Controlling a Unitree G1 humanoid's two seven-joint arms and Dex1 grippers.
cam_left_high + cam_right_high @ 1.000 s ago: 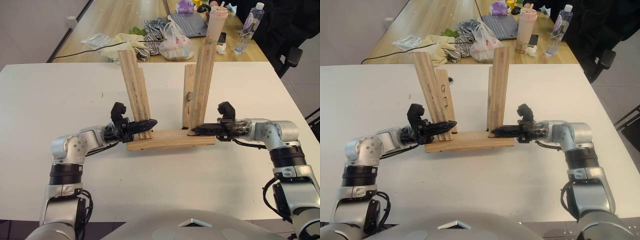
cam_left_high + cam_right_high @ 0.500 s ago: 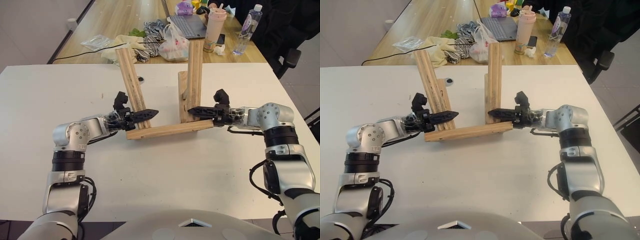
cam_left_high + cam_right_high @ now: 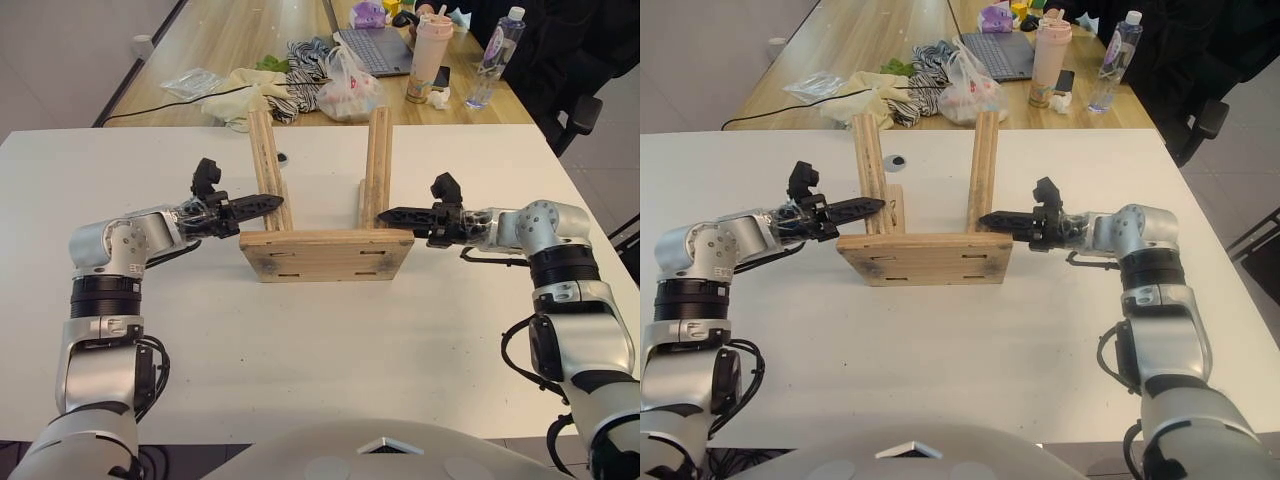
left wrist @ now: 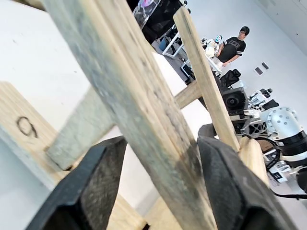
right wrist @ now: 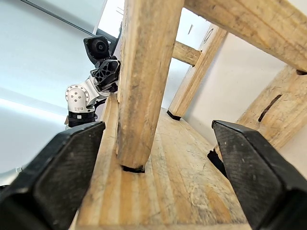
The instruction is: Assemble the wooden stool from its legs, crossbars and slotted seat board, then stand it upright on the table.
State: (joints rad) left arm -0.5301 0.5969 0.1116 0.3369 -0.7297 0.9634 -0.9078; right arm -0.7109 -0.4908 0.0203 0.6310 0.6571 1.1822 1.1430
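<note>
Two grippers are on the stool (image 3: pixel 325 235) at mid-table, one at each side. It is tipped over so the slotted seat board (image 3: pixel 325 256) faces the robot, long axis running left to right across the white table (image 3: pixel 300 390). The legs point away from the robot and upward, toward the far edge. The left leg (image 3: pixel 264 160) leans a touch outward, and the right leg (image 3: pixel 378 160) stands straighter.

The left gripper (image 3: pixel 268 202) comes in level from the robot's left. In its wrist view the black fingers (image 4: pixel 96 191) are clamped on either side of the left leg, just above the seat. The right gripper (image 3: pixel 383 212) comes in level from the other side, its tip at the right leg. In its wrist view the fingers (image 5: pixel 67 177) are spread wide around that leg, with a clear gap on one side. That view also shows a crossbar (image 5: pixel 190 52) joining the legs farther back.

Whether the seat's lower edge rests on the table or hangs just off it is hard to judge.

Behind, a wooden table (image 3: pixel 200 40) carries a laptop (image 3: pixel 375 45), a bottle (image 3: pixel 497 60) and bags.
</note>
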